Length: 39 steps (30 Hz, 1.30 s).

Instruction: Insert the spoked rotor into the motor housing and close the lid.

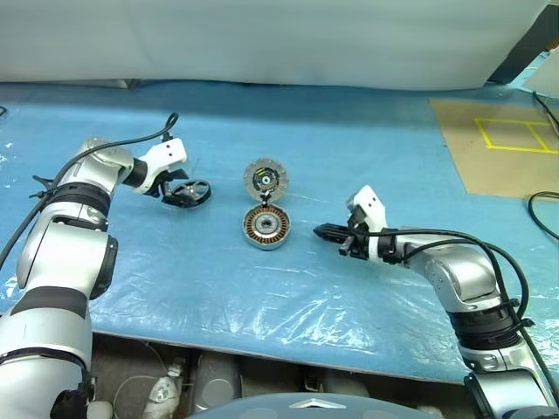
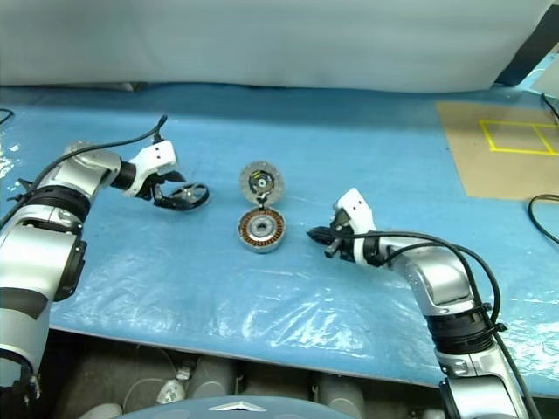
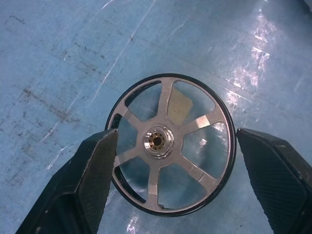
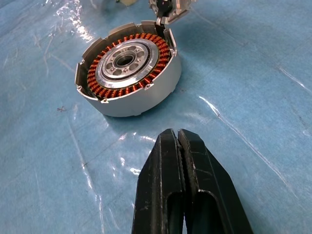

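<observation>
Evidently carrying the spoked rotor (image 3: 171,144) to the housing was the step in hand. In the head views it was held tilted above the blue sheet (image 1: 349,140) at centre left, in the left gripper's fingers. The wrist view showed the two black fingers (image 3: 92,170) spread wide, one at each side of the rim, the rotor held between them.

The motor housing (image 1: 265,228) sat near frame centre, copper windings up and uncovered. Its lid (image 1: 265,178) stood open just above it in the picture, seemingly joined at the housing's far edge, segmented face showing.

The right gripper (image 1: 325,233) waited right of centre, jaws pressed together and empty, tip pointing at the housing but apart from it.

Next move, as I judged: carry the wheel rightward to the housing.

Room: open sheet lay between rotor and housing. The table's near edge ran along the lower frame, well away. The raised lid would crowd any approach from behind.
</observation>
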Each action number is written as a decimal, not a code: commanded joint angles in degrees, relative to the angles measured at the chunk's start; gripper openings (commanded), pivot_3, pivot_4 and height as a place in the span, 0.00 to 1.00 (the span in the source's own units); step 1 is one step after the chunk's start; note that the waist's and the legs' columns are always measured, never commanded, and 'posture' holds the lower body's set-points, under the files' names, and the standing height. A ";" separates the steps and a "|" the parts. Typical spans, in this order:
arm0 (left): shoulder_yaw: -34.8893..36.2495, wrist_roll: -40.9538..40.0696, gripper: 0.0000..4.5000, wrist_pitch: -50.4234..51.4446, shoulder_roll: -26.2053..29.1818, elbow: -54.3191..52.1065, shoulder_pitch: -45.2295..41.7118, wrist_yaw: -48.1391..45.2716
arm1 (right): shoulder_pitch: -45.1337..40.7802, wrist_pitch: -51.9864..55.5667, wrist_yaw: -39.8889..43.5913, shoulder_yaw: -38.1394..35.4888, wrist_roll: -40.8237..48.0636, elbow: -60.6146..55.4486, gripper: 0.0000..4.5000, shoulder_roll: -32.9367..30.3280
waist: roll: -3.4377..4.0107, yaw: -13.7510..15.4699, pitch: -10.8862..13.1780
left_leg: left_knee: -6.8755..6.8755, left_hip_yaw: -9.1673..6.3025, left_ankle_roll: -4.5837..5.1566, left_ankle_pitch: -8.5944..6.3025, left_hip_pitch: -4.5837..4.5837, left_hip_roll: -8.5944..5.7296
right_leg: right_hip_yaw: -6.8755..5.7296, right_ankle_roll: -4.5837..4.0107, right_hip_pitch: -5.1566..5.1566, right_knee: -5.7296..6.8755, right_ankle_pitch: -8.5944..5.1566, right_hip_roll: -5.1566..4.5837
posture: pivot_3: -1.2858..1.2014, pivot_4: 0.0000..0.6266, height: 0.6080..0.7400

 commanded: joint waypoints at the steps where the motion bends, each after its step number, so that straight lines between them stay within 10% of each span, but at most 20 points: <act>1: 3.24 -2.21 0.91 2.35 0.58 0.17 -2.05 -3.07 | -0.24 -1.10 0.25 -0.50 0.71 -1.44 0.01 -0.68 | 0.00 0.00 0.00 | 0.00 0.00 0.00 0.00 0.00 0.00 | 0.00 0.00 0.00 0.00 0.00 0.00 | 0.52 0.24 1.00; 39: 5.90 1.04 0.91 -5.76 0.38 0.64 0.12 1.34 | 1.25 -0.72 -0.45 0.56 0.45 -2.59 0.01 -2.82 | -0.03 0.07 0.02 | 0.01 -0.34 0.00 0.00 0.01 0.00 | -0.01 0.01 0.03 -0.01 0.01 -0.01 | 0.52 0.24 1.00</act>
